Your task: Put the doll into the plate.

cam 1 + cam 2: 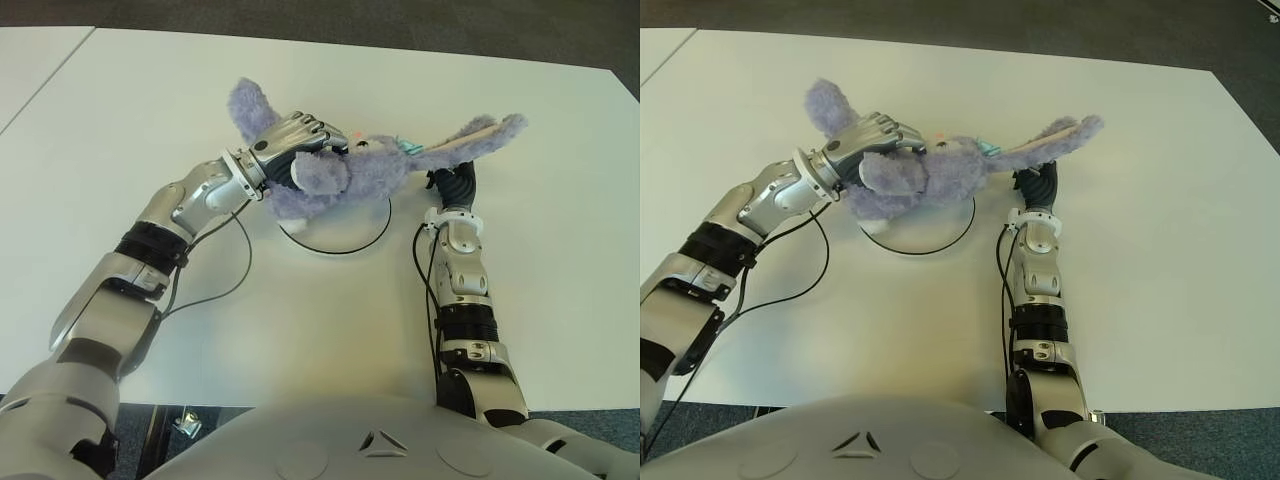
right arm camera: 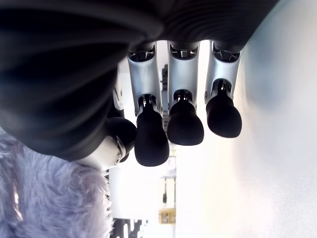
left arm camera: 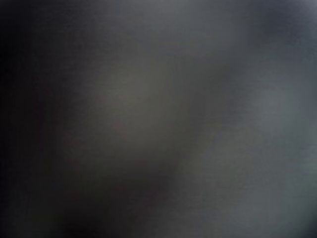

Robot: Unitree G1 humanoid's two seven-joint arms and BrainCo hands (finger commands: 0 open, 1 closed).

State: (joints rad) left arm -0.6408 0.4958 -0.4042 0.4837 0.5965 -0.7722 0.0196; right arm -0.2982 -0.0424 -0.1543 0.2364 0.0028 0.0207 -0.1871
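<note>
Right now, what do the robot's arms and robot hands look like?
The arms are silver-grey shells with black bands at the joints and thin black cables looping beside them. The left robot hand has silvery metal fingers. The right robot hand has silver fingers tipped with rounded black pads.

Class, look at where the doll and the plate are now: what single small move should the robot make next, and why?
Probably lower the left hand a little and release. It grips the purple plush doll, which already hangs over the white plate and hides most of it. The right hand, by the doll's long ear, appears to hold nothing.
</note>
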